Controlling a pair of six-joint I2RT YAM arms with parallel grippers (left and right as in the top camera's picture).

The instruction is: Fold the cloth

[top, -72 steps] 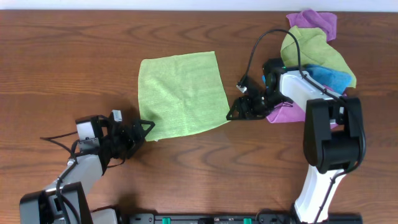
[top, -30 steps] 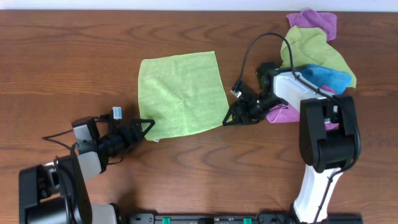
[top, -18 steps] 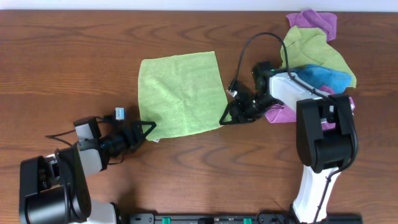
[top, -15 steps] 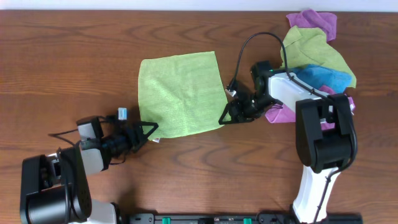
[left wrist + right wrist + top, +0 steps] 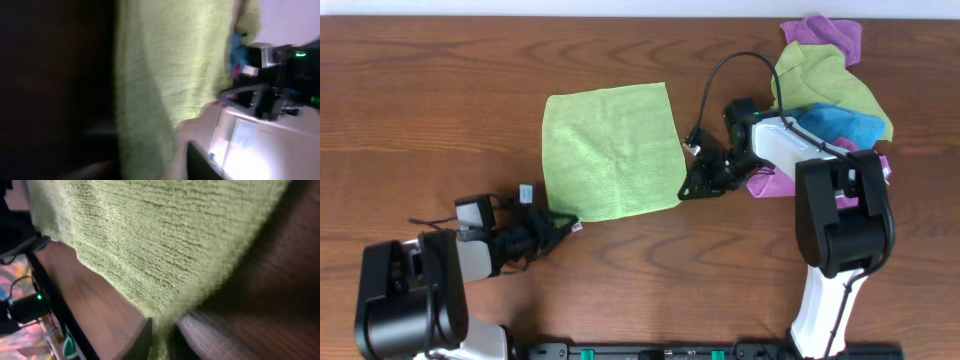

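Observation:
The light green cloth lies flat and square on the wooden table. My left gripper sits at its front left corner, fingers drawn together on that corner. The blurred left wrist view shows the cloth running down into the left gripper. My right gripper is at the front right corner. In the right wrist view the cloth narrows to a tip pinched in the right gripper, which is shut on it.
A heap of other cloths, purple, green, blue and magenta, lies at the back right beside the right arm. A black cable loops above the right wrist. The table's near edge runs below both arms.
Both grippers stood open at the cloth's front corners and have closed onto them. The left one slid slightly nearer and lower; the right edged left to the corner.

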